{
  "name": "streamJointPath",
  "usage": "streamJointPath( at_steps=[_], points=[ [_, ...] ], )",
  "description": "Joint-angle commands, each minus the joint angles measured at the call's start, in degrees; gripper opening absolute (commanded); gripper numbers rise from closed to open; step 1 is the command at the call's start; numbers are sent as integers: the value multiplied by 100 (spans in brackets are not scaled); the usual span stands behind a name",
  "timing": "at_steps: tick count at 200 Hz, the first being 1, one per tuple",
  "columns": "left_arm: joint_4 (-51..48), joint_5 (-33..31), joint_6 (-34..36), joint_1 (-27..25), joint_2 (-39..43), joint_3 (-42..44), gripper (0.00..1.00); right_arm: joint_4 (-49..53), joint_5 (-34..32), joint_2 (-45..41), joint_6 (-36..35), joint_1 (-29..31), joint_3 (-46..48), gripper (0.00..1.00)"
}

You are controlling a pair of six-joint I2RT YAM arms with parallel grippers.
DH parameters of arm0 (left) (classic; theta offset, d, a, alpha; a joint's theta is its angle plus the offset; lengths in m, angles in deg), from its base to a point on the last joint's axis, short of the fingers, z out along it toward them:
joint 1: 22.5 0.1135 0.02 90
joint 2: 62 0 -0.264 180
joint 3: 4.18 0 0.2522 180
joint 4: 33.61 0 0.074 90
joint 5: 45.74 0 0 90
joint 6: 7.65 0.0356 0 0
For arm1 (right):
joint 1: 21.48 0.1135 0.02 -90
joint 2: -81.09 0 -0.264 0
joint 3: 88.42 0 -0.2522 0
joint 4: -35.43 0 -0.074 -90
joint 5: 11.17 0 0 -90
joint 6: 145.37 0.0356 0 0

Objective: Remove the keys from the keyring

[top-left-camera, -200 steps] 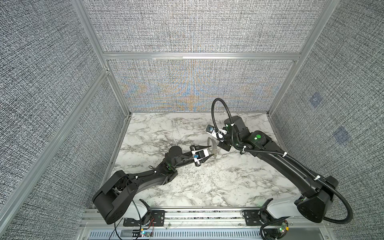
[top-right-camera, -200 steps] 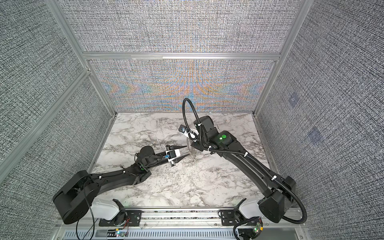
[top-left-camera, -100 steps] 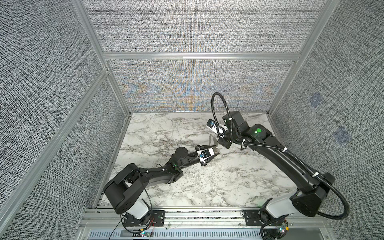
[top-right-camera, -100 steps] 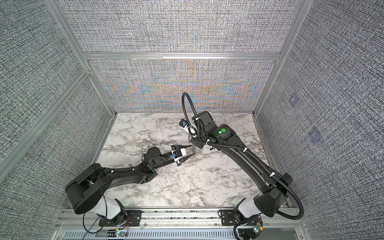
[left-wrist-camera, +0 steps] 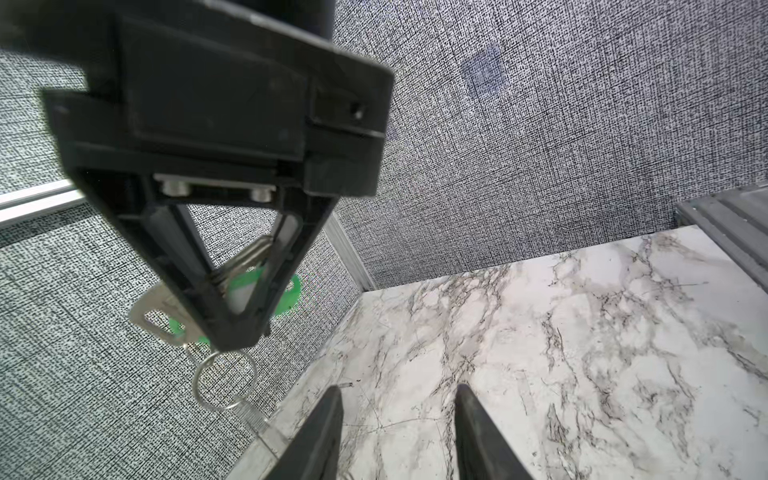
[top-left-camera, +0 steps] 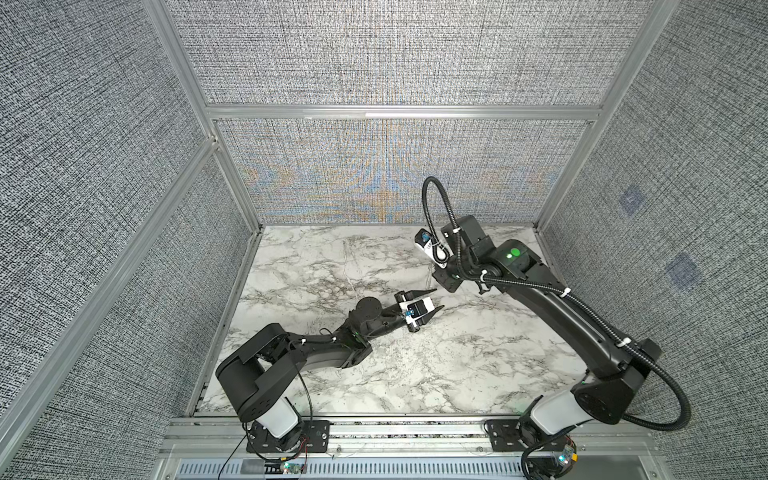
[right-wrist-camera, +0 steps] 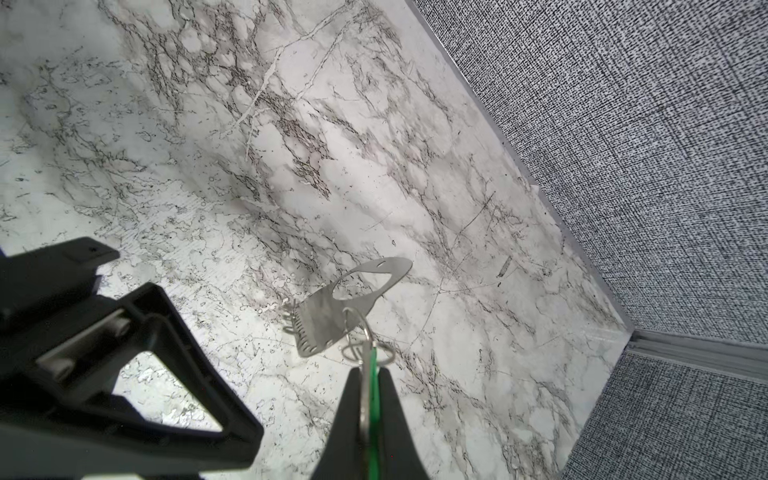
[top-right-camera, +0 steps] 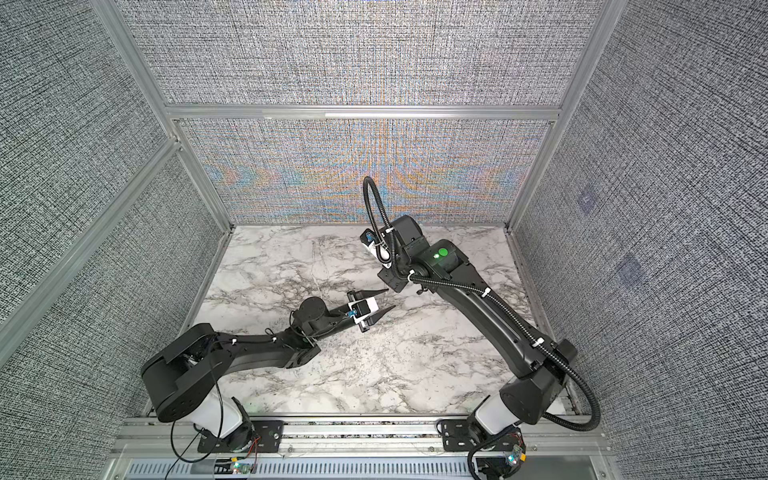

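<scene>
Green-tagged keys (right-wrist-camera: 364,407) are pinched tight in the right gripper (right-wrist-camera: 369,374), above the marble table (right-wrist-camera: 166,124); the flat grey keyring (right-wrist-camera: 353,299) with its toothed edge dangles from them on small wire rings (left-wrist-camera: 196,383). The left gripper (left-wrist-camera: 398,388), half spread and empty, hovers just beside it.

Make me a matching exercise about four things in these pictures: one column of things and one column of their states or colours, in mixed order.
Things:
1. left gripper
2. right gripper
3. plastic tag
4. table

States or colours:
A. bright green
B. jaws apart, holding nothing
C. white marble with grey veins
D. shut on the plastic tag

Pairs: 1-B, 2-D, 3-A, 4-C
</scene>
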Motion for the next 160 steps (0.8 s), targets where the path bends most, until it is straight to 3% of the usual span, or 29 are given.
streamJointPath(
  at_steps=[1,53,106,160],
  points=[
    [327,-82,-43,-21,-14,-10,46,205,-88,25,238,-2,-106,0],
    [814,-658,-321,-55,-117,104,46,370,-141,13,317,19,-148,0],
    [822,-754,-298,-149,-232,-32,46,459,-106,-10,379,64,-165,0],
    [687,-1420,-216,-232,-378,-247,46,485,-58,-53,445,107,-152,0]
  ],
)
